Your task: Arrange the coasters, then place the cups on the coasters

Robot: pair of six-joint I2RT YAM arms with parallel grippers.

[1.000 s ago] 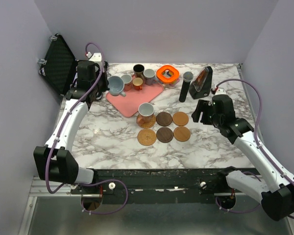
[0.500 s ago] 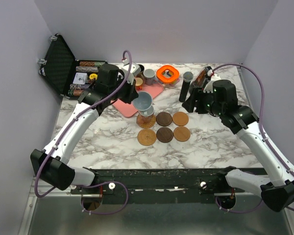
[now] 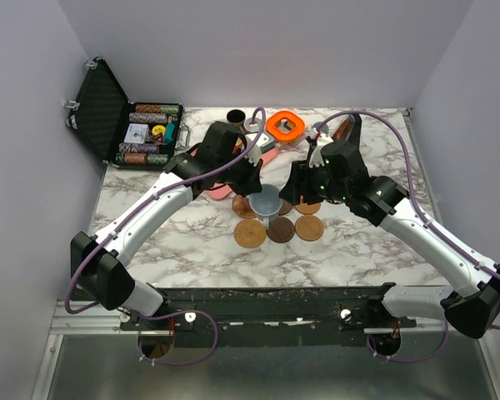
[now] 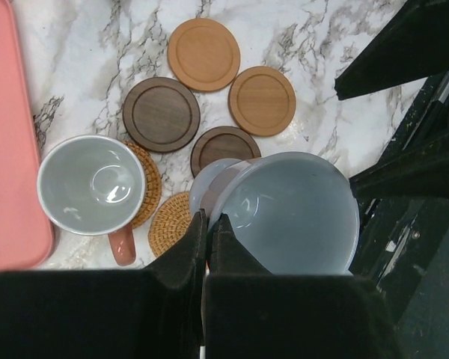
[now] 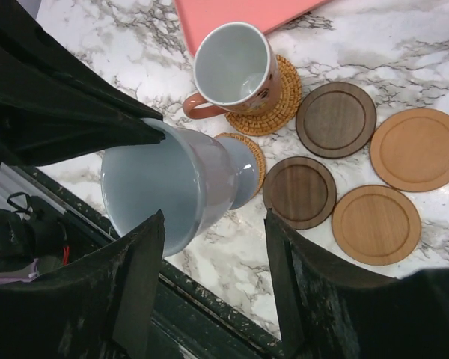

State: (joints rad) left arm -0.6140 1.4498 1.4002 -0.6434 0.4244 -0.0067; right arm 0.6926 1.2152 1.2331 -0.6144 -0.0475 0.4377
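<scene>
Six coasters (image 5: pixel 335 118) in a block, a pinkish-brown mug (image 4: pixel 91 185) seated on one, a pale blue cup (image 5: pixel 179 187) hanging over them.
The discs lie flat and close-packed in two rows of three: two woven tan coasters (image 4: pixel 172 221) on the left, two dark brown coasters (image 4: pixel 161 114) in the middle, two smooth light tan coasters (image 4: pixel 203 54) on the right. The mug, pale inside, stands upright on the far woven one. The blue cup, wide-mouthed on a narrow foot, is pinched at its rim by the left gripper (image 4: pixel 207 218) above the near woven and near dark discs; whether its foot touches I can't tell. Farther back a black cup (image 3: pixel 235 117) and a grey cup (image 3: pixel 254 125) stand side by side.
</scene>
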